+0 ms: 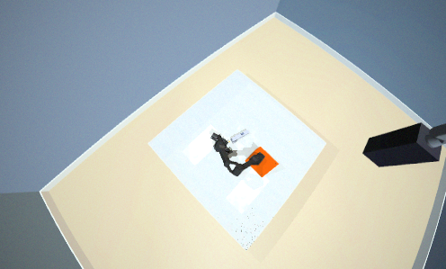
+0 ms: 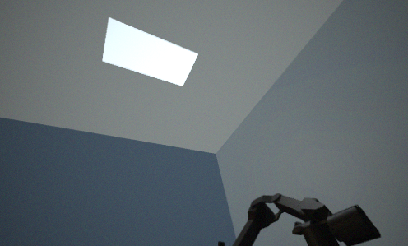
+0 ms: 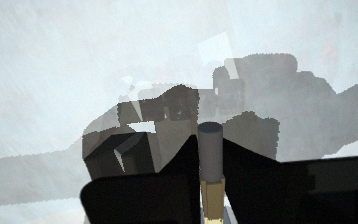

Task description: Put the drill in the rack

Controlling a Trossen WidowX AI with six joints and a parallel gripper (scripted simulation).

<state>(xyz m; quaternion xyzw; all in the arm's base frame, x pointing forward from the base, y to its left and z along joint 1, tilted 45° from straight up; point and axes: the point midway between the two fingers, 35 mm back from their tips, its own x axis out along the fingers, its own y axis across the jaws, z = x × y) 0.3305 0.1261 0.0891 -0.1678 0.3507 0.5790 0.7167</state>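
Pale counter (image 1: 279, 125) is spreading across a tan floor (image 1: 135, 206), and on it, left to right in the top view, the gripper (image 1: 217, 138) is reaching out from the dark arm (image 1: 234, 163), a white block (image 1: 239, 134) is lying just right of it, and an orange pad (image 1: 264, 163) is sitting under the arm's base. Far right, a black box (image 1: 400, 145) is standing well apart. From the wrist, the gripper (image 3: 210, 170) is clamping nearly closed on the drill (image 3: 210, 152), long axis pointing straight out between the jaws, grey tip forward.
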